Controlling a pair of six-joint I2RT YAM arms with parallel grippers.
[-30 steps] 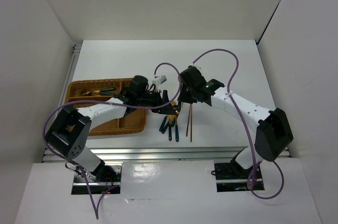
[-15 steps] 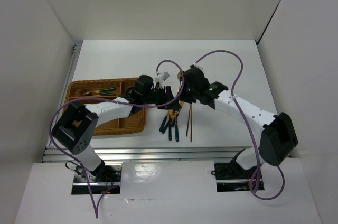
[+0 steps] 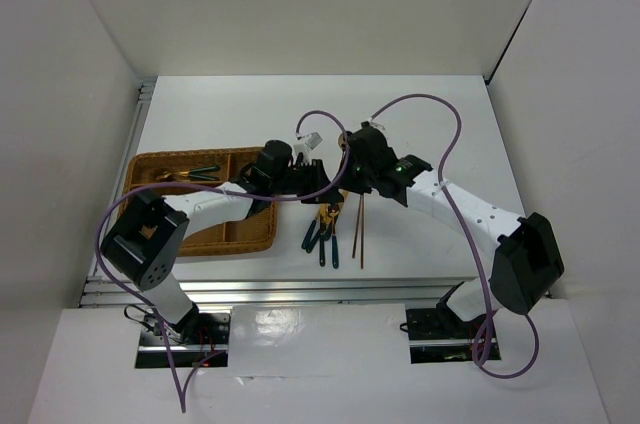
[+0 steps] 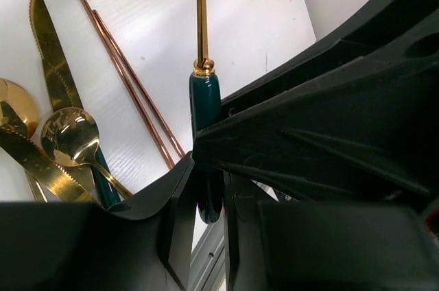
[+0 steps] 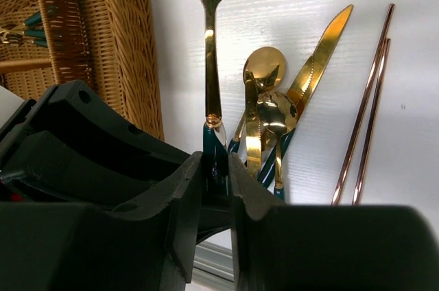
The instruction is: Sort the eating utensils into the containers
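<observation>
The gold-headed spoon stands mid-frame in the right wrist view, its teal handle pinched in the right claw, which is starting to loosen on it. The left claw is clamped on the same teal-handled utensil, whose head runs off the top of the frame. Below lie the loose pile and the chopsticks on the bench. The wicker tray sits at upper left. With both arms crowded together at centre, one should probably travel at a time, lowering the spoon flat into a matching compartment before letting go.
</observation>
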